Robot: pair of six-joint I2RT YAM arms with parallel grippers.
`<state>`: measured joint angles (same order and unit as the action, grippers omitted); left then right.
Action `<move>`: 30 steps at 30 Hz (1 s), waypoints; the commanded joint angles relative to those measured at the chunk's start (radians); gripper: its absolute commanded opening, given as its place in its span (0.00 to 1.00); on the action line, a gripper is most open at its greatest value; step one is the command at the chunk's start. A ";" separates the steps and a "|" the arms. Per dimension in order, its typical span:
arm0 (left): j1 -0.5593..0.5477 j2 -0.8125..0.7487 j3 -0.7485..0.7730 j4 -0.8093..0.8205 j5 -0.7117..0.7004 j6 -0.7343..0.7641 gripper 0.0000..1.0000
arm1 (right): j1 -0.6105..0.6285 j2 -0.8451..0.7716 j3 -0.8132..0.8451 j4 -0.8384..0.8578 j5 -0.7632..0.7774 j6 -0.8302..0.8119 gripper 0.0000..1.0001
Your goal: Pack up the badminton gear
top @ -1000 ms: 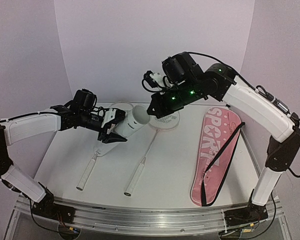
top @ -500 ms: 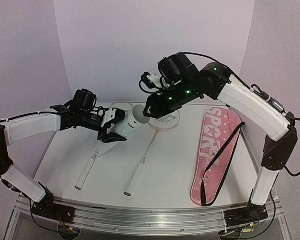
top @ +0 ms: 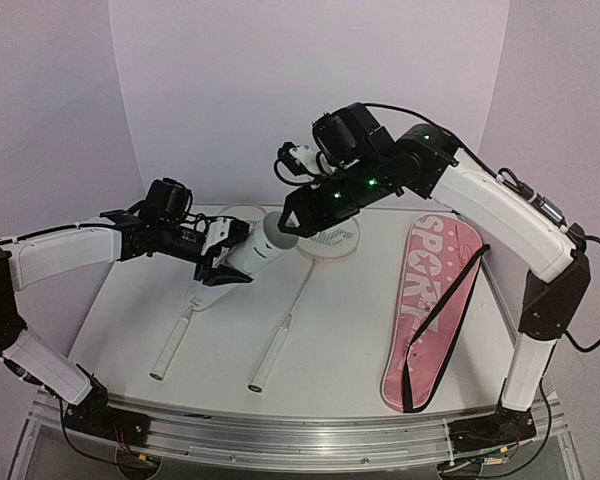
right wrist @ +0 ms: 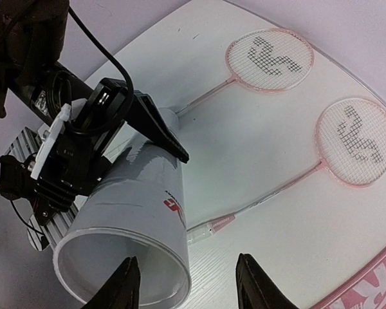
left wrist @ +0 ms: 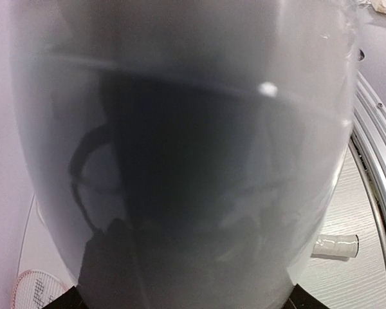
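Rackets are gripped by neither arm: the right gripper is spread and empty at the open mouth of the tilted tube, which is clamped by the left gripper. Both are seen flat on the table beyond. If the rim is struck, the tube could be dislodged.

Tube: a tall white glossy cylindrical tube, raised off the table at the far left of the middle, tilted, its open end toward the far right; a small red and black mark on its side.
Bag: a long pink fabric bag with white SPORT letters, lying flat on the right.
Strap: a black strap lying along the bag.
Table: a white table.
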<state>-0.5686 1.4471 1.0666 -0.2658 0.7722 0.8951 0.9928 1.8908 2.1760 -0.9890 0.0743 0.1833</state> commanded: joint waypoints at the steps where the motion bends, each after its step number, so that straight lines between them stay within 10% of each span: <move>1: -0.014 -0.031 0.019 0.131 0.117 0.010 0.03 | 0.001 0.041 -0.067 0.013 -0.002 -0.005 0.49; 16: -0.013 -0.040 0.011 0.163 0.093 -0.079 0.02 | 0.000 -0.076 0.050 0.096 0.002 -0.005 0.59; 30: 0.168 0.054 0.115 0.431 0.096 -0.649 0.01 | -0.001 -0.339 -0.166 0.503 0.117 0.008 0.70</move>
<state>-0.5063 1.4690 1.0881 -0.0376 0.8413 0.5081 0.9909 1.6580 2.0870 -0.7105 0.1402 0.2063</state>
